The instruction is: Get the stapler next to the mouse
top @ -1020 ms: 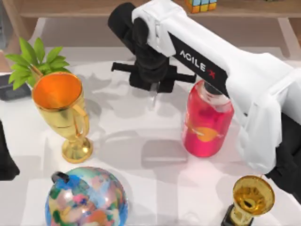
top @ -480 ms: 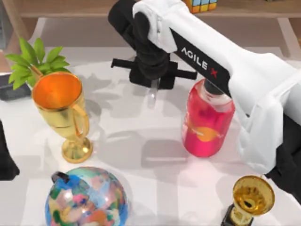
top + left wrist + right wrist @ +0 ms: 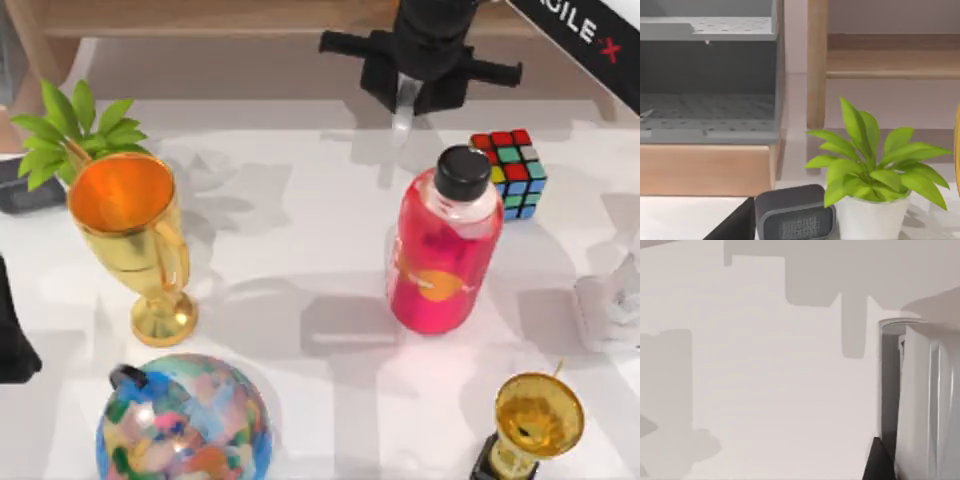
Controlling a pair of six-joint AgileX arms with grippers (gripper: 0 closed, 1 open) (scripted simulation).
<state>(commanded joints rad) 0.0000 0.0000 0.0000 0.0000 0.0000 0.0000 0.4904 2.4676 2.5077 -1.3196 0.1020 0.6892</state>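
We are holding our right gripper (image 3: 403,112) high over the table's (image 3: 300,250) far edge, right of centre, its fingers pinching the stapler (image 3: 403,108), a slim whitish-clear piece hanging straight below the black gripper body. It is hanging just above and behind the pink bottle (image 3: 440,250), with the Rubik's cube (image 3: 512,170) near on the right. Our left arm (image 3: 12,330) is sitting parked at the table's left edge, beside the gold cup (image 3: 130,230); we cannot tell its fingers' state.
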